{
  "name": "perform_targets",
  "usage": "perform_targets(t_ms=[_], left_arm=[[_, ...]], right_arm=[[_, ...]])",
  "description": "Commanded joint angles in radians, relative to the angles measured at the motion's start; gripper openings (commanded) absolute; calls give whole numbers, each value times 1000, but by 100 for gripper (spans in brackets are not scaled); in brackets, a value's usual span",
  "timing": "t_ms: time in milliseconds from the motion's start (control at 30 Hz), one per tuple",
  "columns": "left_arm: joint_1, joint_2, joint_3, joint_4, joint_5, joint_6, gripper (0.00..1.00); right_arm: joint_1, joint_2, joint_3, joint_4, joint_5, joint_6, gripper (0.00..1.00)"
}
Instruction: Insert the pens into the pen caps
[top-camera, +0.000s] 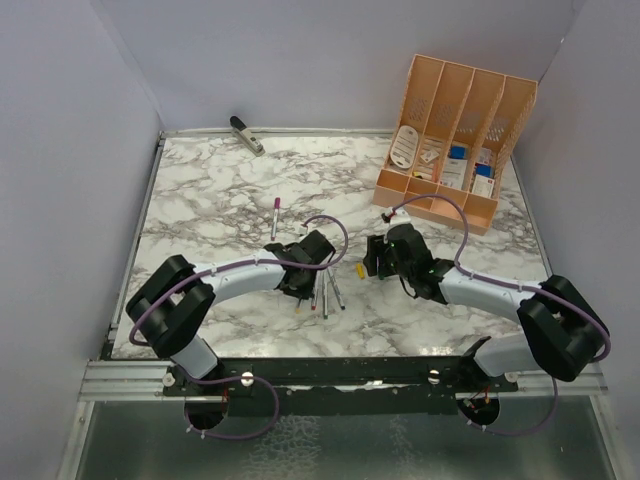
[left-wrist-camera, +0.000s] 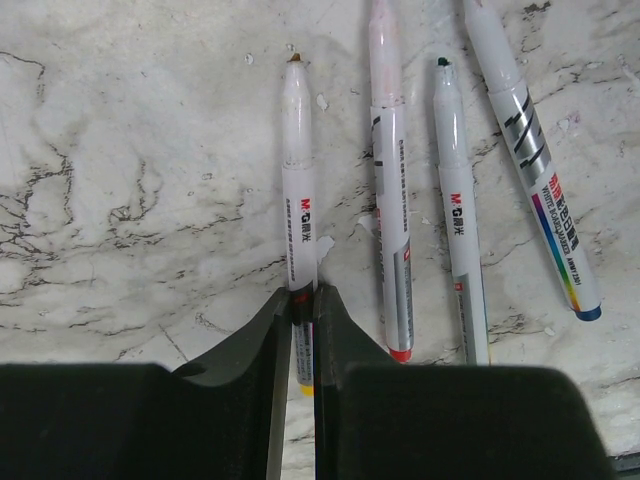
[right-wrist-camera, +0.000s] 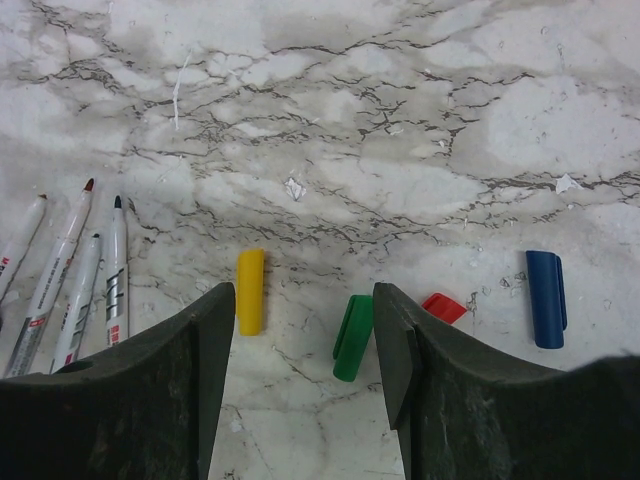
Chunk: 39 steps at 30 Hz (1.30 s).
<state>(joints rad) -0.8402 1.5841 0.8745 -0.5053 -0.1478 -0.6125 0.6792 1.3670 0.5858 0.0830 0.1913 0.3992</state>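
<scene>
My left gripper (left-wrist-camera: 303, 300) is shut on the yellow-ended pen (left-wrist-camera: 298, 180), which lies on the marble with its tip pointing away. Beside it lie a red-ended pen (left-wrist-camera: 392, 200), a third pen (left-wrist-camera: 460, 230) and a blue-ended pen (left-wrist-camera: 535, 170). A purple-ended pen (top-camera: 275, 215) lies apart, farther back. My right gripper (right-wrist-camera: 300, 310) is open, low over the table. The yellow cap (right-wrist-camera: 250, 290) lies by its left finger and the green cap (right-wrist-camera: 353, 337) by its right finger. The red cap (right-wrist-camera: 443, 307) and blue cap (right-wrist-camera: 545, 298) lie to the right. The purple cap is on the pen that lies apart.
An orange desk organizer (top-camera: 455, 140) with small items stands at the back right. A grey-black stapler-like tool (top-camera: 246, 134) lies at the back edge. Grey walls close in the marble table (top-camera: 200, 200) on the left, back and right.
</scene>
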Motion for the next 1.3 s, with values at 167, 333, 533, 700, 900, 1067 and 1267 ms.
perform_targets(t_ms=[167, 333, 533, 700, 900, 1067, 1267], left_arm=[[-10, 151, -23, -77, 98, 34, 7], [-10, 184, 6, -125, 103, 66, 21], [-9, 221, 61, -186, 99, 99, 30], [-9, 249, 81, -206, 94, 109, 32], [-9, 279, 98, -210, 100, 122, 27], [-9, 283, 90, -209, 131, 135, 23], [-9, 294, 76, -209, 171, 161, 22]], right_arm=[[-2, 4, 4, 20, -16, 11, 57], [-3, 2, 0, 23, -14, 18, 57], [-3, -9, -9, 34, -8, 23, 57], [-3, -18, -15, 34, 4, 23, 57], [-3, -27, -21, 38, 13, 23, 57], [-3, -23, -12, 33, 17, 24, 57], [-3, -25, -11, 31, 18, 27, 57]])
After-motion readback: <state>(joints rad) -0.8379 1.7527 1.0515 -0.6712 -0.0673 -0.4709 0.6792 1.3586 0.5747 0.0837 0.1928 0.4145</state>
